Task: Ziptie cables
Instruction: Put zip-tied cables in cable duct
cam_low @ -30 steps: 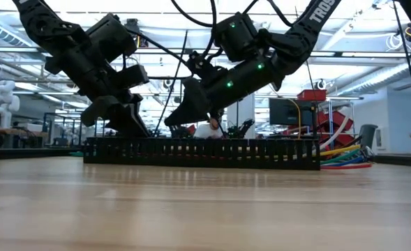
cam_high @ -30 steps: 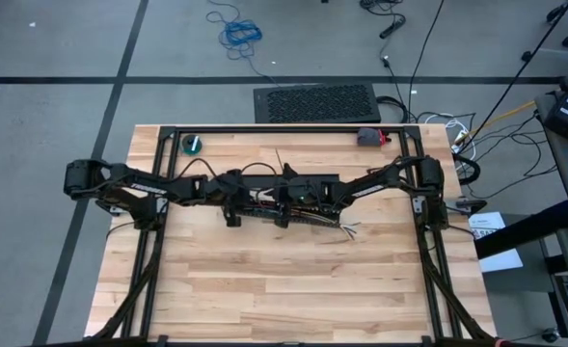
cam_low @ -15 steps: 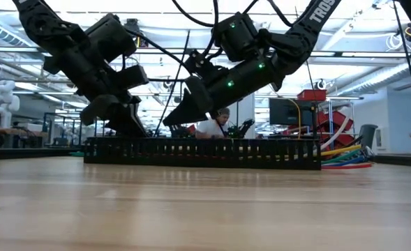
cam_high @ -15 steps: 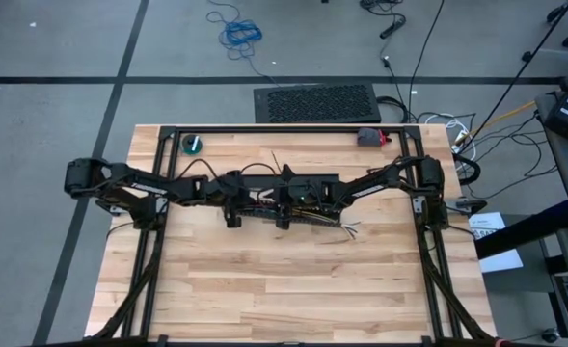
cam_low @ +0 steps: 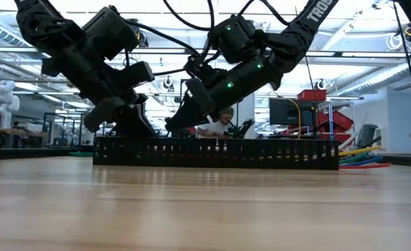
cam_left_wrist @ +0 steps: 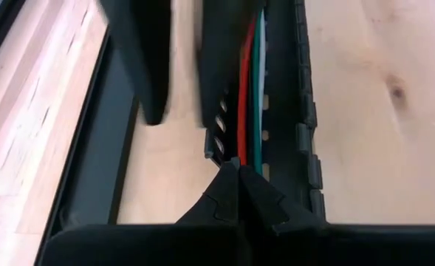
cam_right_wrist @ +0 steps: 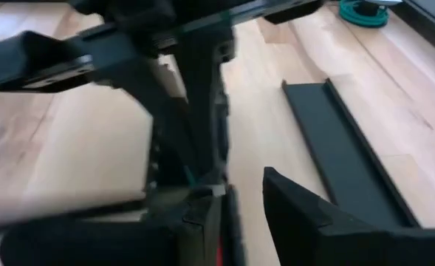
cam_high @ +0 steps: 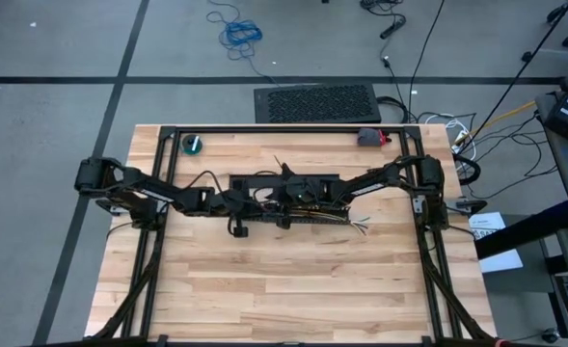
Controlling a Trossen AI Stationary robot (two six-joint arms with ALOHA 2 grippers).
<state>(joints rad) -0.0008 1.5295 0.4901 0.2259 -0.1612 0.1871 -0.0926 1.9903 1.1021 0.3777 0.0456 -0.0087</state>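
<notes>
The cables (cam_left_wrist: 250,96), thin red, green and white wires, lie along the inside of a black slotted duct (cam_low: 219,152) at mid-table. Their loose ends (cam_high: 359,227) stick out of the duct's right end. My left gripper (cam_left_wrist: 238,171) is shut, its tips down in the duct at the wires. It comes in from the table's left (cam_high: 258,205). My right gripper (cam_left_wrist: 176,111) stands just beyond it (cam_high: 274,202), fingers apart, one finger (cam_left_wrist: 217,74) at the duct's far wall and the other (cam_left_wrist: 147,74) outside it over bare wood. The ziptie's thin tail sticks out beyond my right gripper. My left gripper has its shut fingertips (cam_left_wrist: 228,185) down among the wires (cam_left_wrist: 245,140) inside the duct. It slants down from the table's left, along the duct. The fingers hide whether a wire is pinched or only pressed. My right gripper may touch the duct's far wall (cam_left_wrist: 218,131); I cannot tell.
The duct's flat black cover (cam_right_wrist: 343,148) lies on the table just beyond the duct (cam_high: 284,179). A teal tape roll (cam_high: 194,145) and a grey-and-red object (cam_high: 370,137) sit near the far edge. A person (cam_low: 222,122) shows beyond the table. The near half of the table is bare wood (cam_high: 284,289).
My left gripper has moved toward the table's near edge and down into the duct. The duct with its wires has slid a little toward the right edge, staying flat on the table. My right gripper has kept its place.
</notes>
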